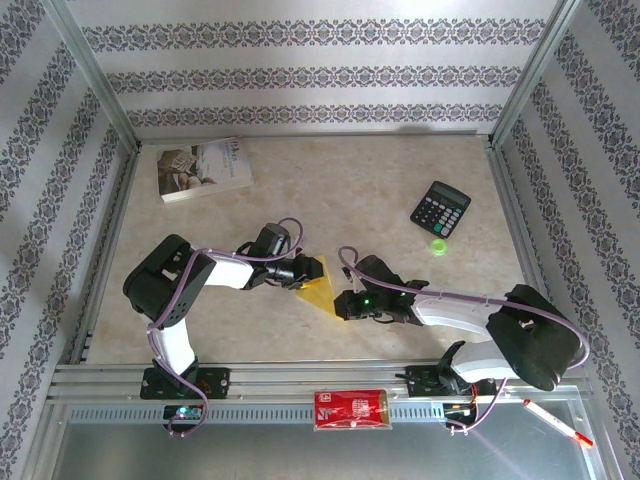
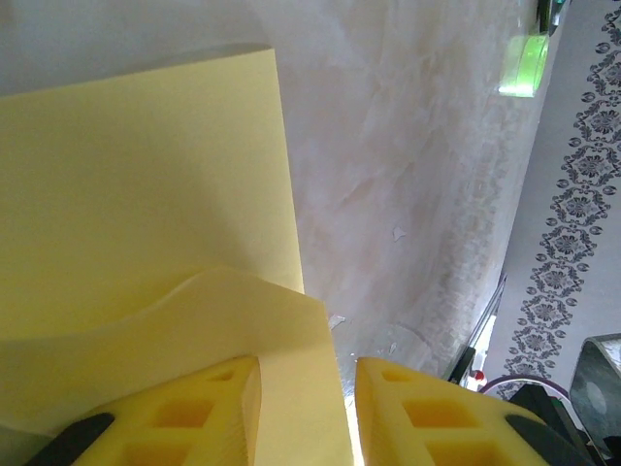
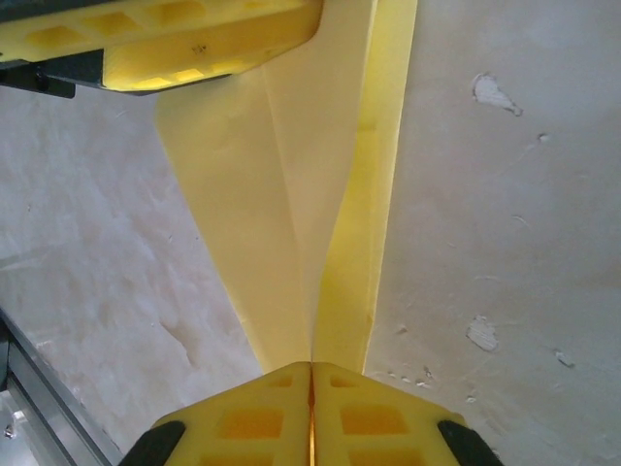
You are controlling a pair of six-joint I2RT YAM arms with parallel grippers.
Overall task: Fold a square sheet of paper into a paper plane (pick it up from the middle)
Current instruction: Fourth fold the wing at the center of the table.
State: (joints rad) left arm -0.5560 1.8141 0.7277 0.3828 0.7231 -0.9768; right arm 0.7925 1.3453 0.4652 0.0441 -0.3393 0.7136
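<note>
Yellow square sheet of paper point(image 1: 318, 285), partly doubled over, lies on the surface point(image 1: 400, 170) in the middle of the work area, between the tips of the two arms. The right pincer point(image 3: 310, 374) is closed tight on one end of it, its pads meeting on a raised ridge where two layers come together. The left pincer point(image 2: 308, 408) is narrow but not clamped: its jaws stand slightly apart, with a lifted, curling flap passing between them above the flat layer. The step in hand looks like laying a fold. To do it well, the right side should act as anchor and pinch without pulling, since a tug would likely drag the thin sheet across the surface and skew the line. The left side should carry the flap low and slowly, match its edge to the edge underneath, and only then press flat, working outward from the anchored end so that no bubble is trapped. Squeezing the flap too hard risks a stray crease.
</note>
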